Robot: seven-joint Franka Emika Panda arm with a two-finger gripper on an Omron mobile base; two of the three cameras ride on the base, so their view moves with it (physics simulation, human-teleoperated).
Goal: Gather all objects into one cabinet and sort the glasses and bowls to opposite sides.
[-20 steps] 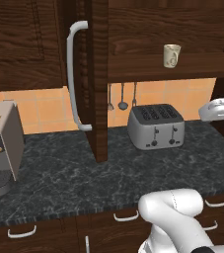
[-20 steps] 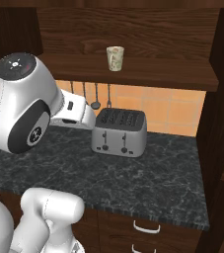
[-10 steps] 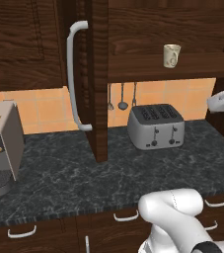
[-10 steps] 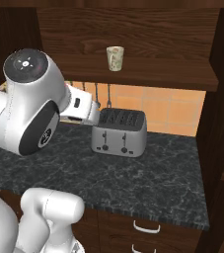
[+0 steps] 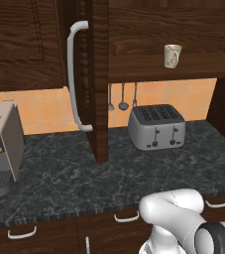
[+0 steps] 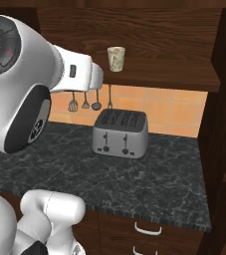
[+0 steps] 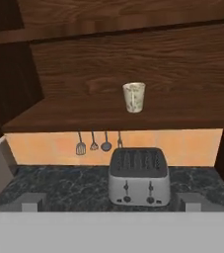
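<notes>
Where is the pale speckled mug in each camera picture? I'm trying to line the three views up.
Left base view: pale speckled mug upper right, on the open cabinet's shelf.
Right base view: mug top centre, same shelf, just right of the arm.
Hand view: mug centre, slightly above middle.
Shared landmark: the silver toaster on the counter below the mug.

Speckled mug (image 6: 116,59) upright on cabinet shelf (image 6: 184,73), above silver toaster (image 6: 121,133)

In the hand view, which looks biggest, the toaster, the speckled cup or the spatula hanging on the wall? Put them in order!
1. Silver toaster: by far the biggest.
2. Speckled cup on the cabinet shelf.
3. Hanging spatula: thinnest. It looks nearly as tall as the cup, so those two are close.
</notes>
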